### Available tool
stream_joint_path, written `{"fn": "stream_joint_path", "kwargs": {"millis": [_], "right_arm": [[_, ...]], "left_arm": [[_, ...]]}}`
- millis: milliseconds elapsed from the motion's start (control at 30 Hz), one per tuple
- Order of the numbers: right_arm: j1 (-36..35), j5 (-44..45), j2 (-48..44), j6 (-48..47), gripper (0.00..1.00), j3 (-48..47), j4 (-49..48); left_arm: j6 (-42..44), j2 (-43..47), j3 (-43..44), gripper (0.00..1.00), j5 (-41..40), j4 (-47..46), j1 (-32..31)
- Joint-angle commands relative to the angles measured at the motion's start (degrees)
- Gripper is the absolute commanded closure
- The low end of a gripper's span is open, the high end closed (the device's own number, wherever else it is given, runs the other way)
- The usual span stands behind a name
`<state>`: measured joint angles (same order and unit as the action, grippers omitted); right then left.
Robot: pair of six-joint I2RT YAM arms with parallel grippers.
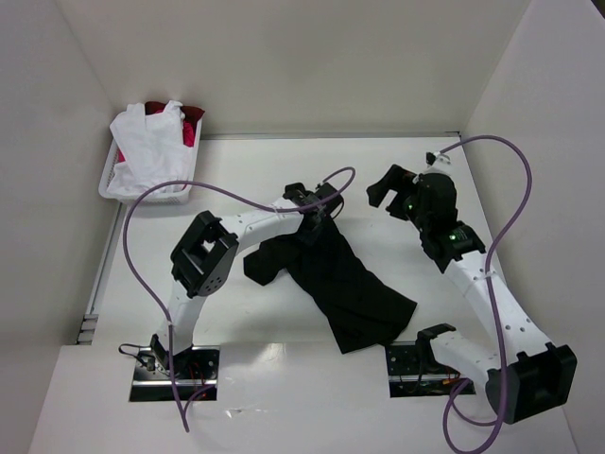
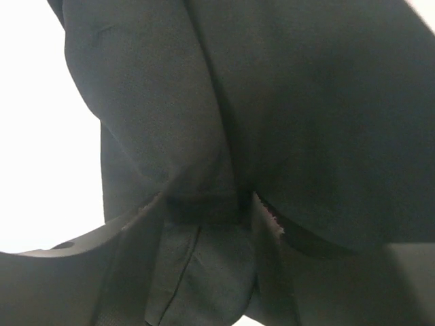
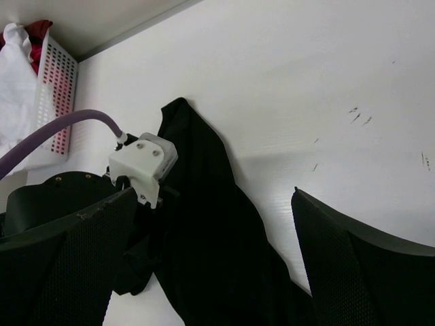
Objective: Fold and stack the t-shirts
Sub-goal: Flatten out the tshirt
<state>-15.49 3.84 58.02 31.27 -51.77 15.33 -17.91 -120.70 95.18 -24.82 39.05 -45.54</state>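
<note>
T-shirt (image 1: pixel 350 284), black, btwn closing L fingers (image 2: pixel 61 285); R fingers (image 3: pixel 370 272) spread, well apart from it.

Top view steeply down on table (image 1: pixel 284 170); left wrist tight against black t-shirt (image 2: pixel 306 102), right wrist farther off.

The white-and-black left arm arches forward from a raised elbow, its black two-finger left gripper (image 1: pixel 317 219) closing on the black cloth t-shirt (image 1: pixel 350 284) trailing below it, while the right gripper (image 1: pixel 380 184), off to its right, gapes wide.

White basket (image 1: pixel 110 182) at far-left corner of table (image 1: pixel 265 170)
</note>
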Motion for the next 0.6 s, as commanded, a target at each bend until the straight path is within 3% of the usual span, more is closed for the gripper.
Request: {"fn": "stream_joint_path", "kwargs": {"millis": [0,33,267,433,567], "right_arm": [[0.02,1.53,-2.2,0.2,0.0,0.7,0.05],[0.02,2.05,-2.21,0.2,0.0,0.7,0.05],[0.02,2.05,-2.74,0.72,0.0,1.23,0.05],[0.02,0.65,-3.26,0.73,0.0,1.75,0.58],[0.02,-2.42,-3.79,0.73,0.0,3.16,0.58]], "left_arm": [[0.6,-0.94,2.21,0.43,-2.69,0.94,-0.34],[0.6,-0.94,1.68,0.51,-3.3,0.94,-0.34],[0.07,-0.94,1.68,0.72,-3.83,0.94,-0.34],[-0.55,0.21,3.86,0.99,-2.61,0.94,-0.34],[-1.07,3.36,7.21,1.0,-0.41,0.94,-0.34]]}}
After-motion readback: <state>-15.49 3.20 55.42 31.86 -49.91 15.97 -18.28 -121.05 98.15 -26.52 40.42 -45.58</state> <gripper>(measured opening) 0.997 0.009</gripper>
